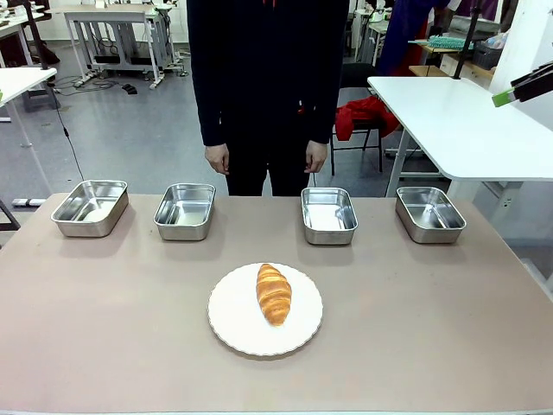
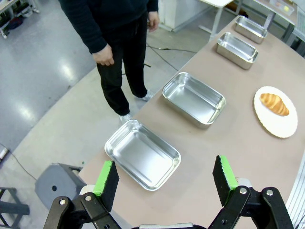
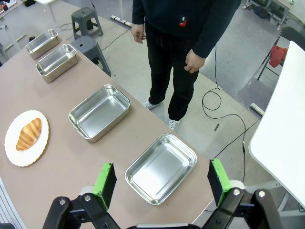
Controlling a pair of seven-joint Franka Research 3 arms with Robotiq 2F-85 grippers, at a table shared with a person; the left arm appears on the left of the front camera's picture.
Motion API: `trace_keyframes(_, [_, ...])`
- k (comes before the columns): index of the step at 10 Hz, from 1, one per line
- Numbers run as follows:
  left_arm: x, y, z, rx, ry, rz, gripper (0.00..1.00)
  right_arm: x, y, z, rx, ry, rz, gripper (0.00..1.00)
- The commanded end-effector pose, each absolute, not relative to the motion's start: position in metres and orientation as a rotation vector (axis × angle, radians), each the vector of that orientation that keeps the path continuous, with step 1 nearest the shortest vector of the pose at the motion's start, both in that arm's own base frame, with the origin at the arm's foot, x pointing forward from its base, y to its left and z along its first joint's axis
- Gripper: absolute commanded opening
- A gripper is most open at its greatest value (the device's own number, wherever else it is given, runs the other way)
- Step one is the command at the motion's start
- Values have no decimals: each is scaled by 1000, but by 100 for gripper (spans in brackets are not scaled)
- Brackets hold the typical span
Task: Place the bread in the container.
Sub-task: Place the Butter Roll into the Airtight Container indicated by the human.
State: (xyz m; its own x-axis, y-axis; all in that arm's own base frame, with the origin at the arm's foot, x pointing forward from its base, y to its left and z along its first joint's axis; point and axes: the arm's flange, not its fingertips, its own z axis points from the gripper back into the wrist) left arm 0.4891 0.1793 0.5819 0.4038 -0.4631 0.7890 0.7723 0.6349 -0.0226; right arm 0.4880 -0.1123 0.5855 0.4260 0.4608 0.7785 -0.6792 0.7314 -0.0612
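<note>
The bread [image 1: 274, 293] is a golden-brown croissant lying on a round white plate [image 1: 232, 324] in the middle of the table. Several alike steel pans line the far edge, all empty, and I cannot tell which is the container: far left [image 1: 90, 207], left of middle [image 1: 185, 210], right of middle [image 1: 328, 214], far right [image 1: 429, 213]. My left gripper [image 2: 164, 183] hangs open high to the left of the leftmost pan [image 2: 142, 155]. My right gripper [image 3: 162, 183] is open high to the right of the rightmost pan [image 3: 161, 168]. Its fingers [image 1: 518, 89] show at the upper right of the front view.
A person in dark clothes stands at the far side, hands [image 1: 218, 158] down at their sides. A grey stool [image 2: 59, 183] stands off the table's left end. A white table [image 1: 458, 121] stands beyond the right end.
</note>
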Motion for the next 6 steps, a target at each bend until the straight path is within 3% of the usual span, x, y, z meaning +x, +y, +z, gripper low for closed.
trace_keyframes(1, [489, 179, 583, -417, -842, -822, 100, 488, -113, 586, 282, -877, 720, 100])
trace_keyframes(6, [489, 179, 583, -417, -842, -822, 100, 488, -113, 586, 282, -877, 720, 100])
